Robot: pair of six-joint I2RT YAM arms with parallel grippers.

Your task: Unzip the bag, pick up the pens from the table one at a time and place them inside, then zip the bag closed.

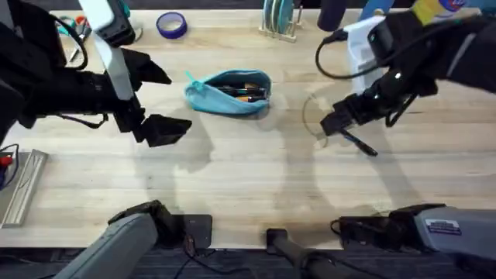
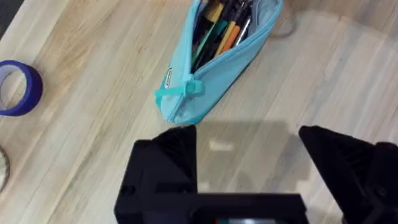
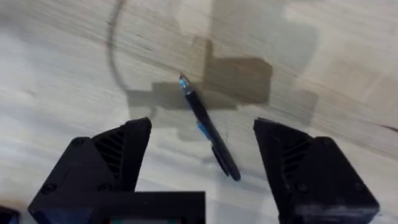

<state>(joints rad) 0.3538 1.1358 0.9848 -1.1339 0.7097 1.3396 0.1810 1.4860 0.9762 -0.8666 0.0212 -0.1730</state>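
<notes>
Soft turquoise-blue fabric pencil pouch (image 1: pixel 229 91) lies on the light wooden desk (image 1: pixel 248 186), zipper open along its length, several pens (image 1: pixel 244 89) inside, dark ones plus orange and green visible in the left wrist view (image 2: pixel 219 31). Pouch mouth gapes upward; turquoise zipper pull (image 2: pixel 180 90) sits at the closed end, the end nearest the left gripper. Left gripper (image 1: pixel 159 101), black fingers spread wide, holds nothing, hangs just beside the pouch on its left side, not touching it; in the left wrist view the gripper (image 2: pixel 249 155) frames bare desk just short of the pouch tip (image 2: pixel 180 112). Right gripper (image 1: pixel 341 128) is well apart from the pouch, off to its right, fingers spread, nothing pinched. One thin dark pen with a blue accent (image 3: pixel 208 127) lies flat on the desk between the right gripper's open fingers (image 3: pixel 205 155), angled diagonally; cannot tell if either finger touches it, looks apart. Same pen in overhead (image 1: pixel 360 143) pokes out below the right gripper, farther from the pouch. Round blue tape roll (image 1: pixel 171 25) sits behind the pouch toward the far desk edge, also seen in the left wrist view (image 2: pixel 18 87). A pale wooden rack with teal plates (image 1: pixel 279 19) stands behind the pouch to its right, at the far edge.
</notes>
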